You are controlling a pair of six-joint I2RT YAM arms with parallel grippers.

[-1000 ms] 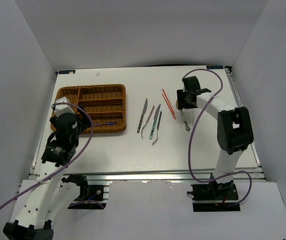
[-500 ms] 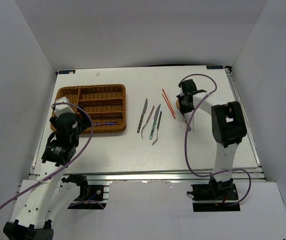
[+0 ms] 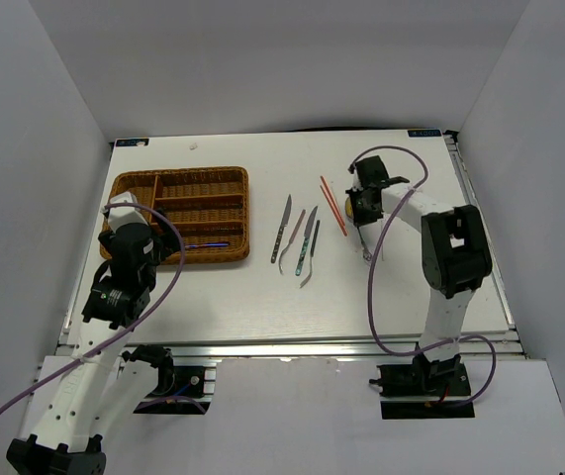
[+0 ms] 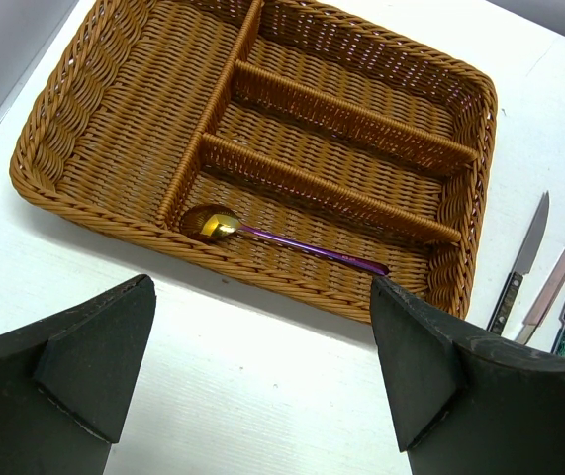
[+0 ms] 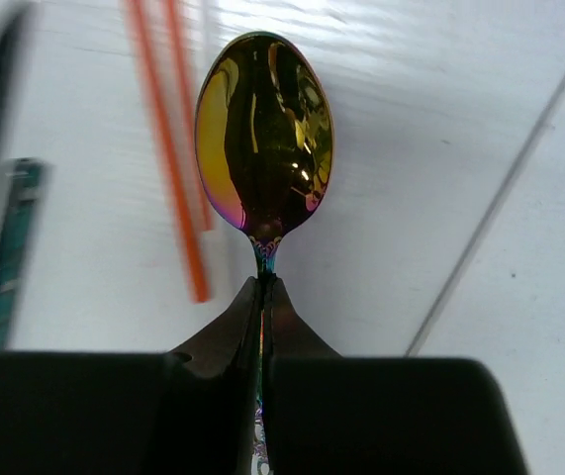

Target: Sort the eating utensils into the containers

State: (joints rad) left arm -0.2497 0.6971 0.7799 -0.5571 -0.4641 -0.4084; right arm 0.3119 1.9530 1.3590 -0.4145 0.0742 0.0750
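Observation:
My right gripper point(image 5: 264, 289) is shut on the neck of the iridescent rainbow spoon point(image 5: 264, 134), whose bowl points away from me over the table. Two red-orange chopsticks point(image 5: 168, 158) lie just left of it and a thin white stick point(image 5: 500, 198) lies beside them. In the top view this gripper point(image 3: 361, 210) is at the right, with the spoon's handle point(image 3: 365, 245) trailing toward the near edge. The brown wicker tray point(image 4: 292, 289) holds a gold-bowled spoon point(image 4: 213, 223) in its nearest long compartment. My left gripper point(image 4: 262, 376) hangs open over the table before the tray.
Several knives and slim utensils point(image 3: 297, 237) lie side by side mid-table between the tray point(image 3: 213, 259) and the chopsticks point(image 3: 333, 205). A teal-handled knife point(image 5: 10, 257) shows at the left edge of the right wrist view. White walls enclose the table.
My right gripper has closed onto the iridescent spoon's neck, and its arm has swung slightly left. The left arm has not moved.

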